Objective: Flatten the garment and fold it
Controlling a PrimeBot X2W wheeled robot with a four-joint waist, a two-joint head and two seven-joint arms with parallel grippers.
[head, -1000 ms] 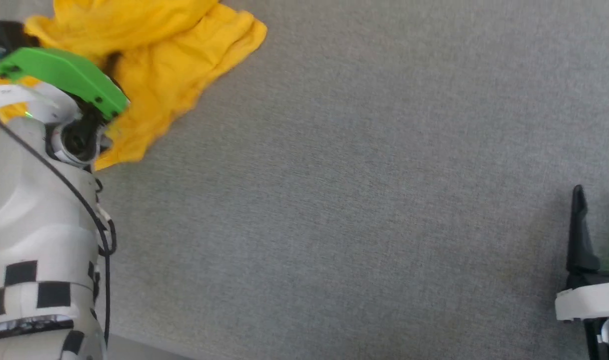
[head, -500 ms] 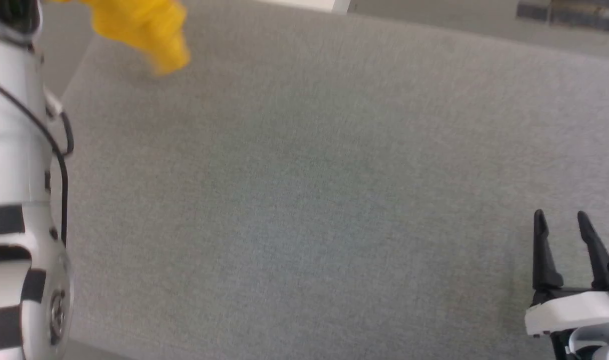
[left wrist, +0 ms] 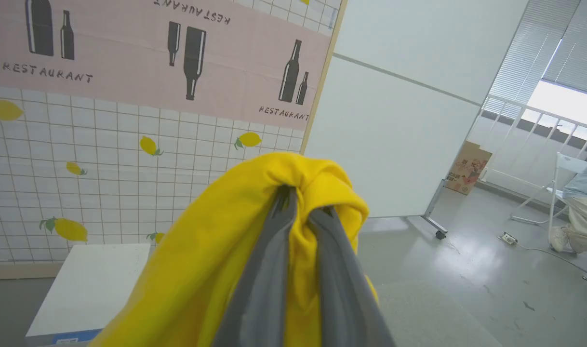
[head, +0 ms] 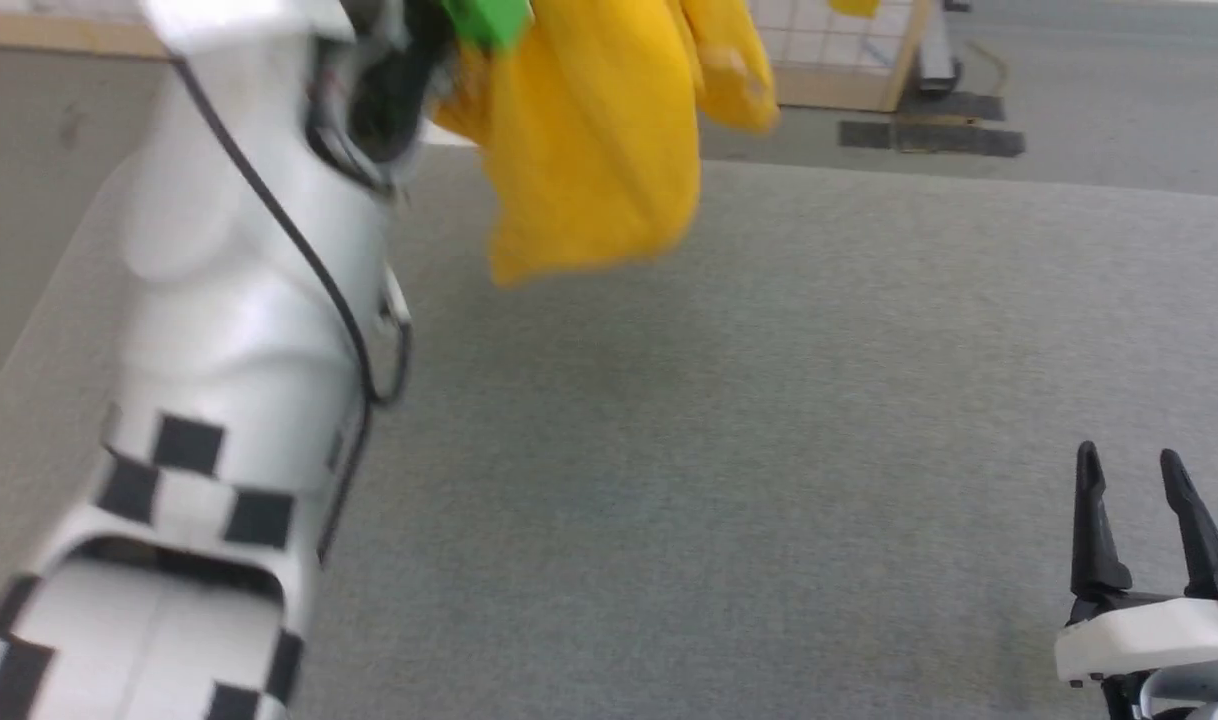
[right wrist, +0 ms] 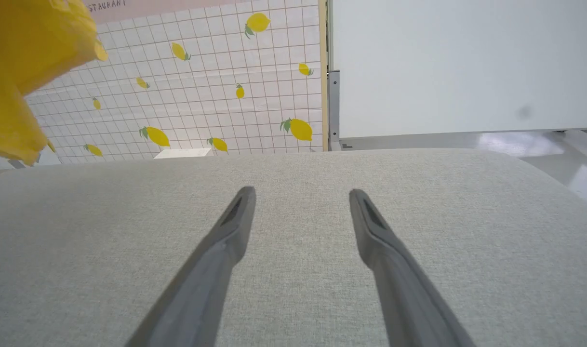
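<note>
The left jaws are clamped on the shirt (left wrist: pixel 202 250). In the left wrist view their two grey fingers (left wrist: pixel 269 270) lie close together, with a fold of yellow cloth pinched between them and the tips buried in the bunch. The cloth drapes over and around the fingers, spilling toward that view's lower left.

From the head, the shirt (head: pixel 589 150) hangs at the top of the view, just right of the pale left arm (head: pixel 249 300), gathered into a crumpled bundle. Its long axis runs down from the grip and its loose lower end points at the table (head: pixel 769 400). A smaller flap hangs to its right. The picture is blurred here, but that lower end looks to be clear of the grey surface.

The right jaws stand wide apart and hold nothing, low over the table (right wrist: pixel 293 299) at the head view's lower right, well apart from the shirt. Their dark fingers (head: pixel 1094 530) point up that view. In the right wrist view the shirt (right wrist: pixel 19 62) shows at the upper left, in front of a lemon-print wall (right wrist: pixel 202 72).
</note>
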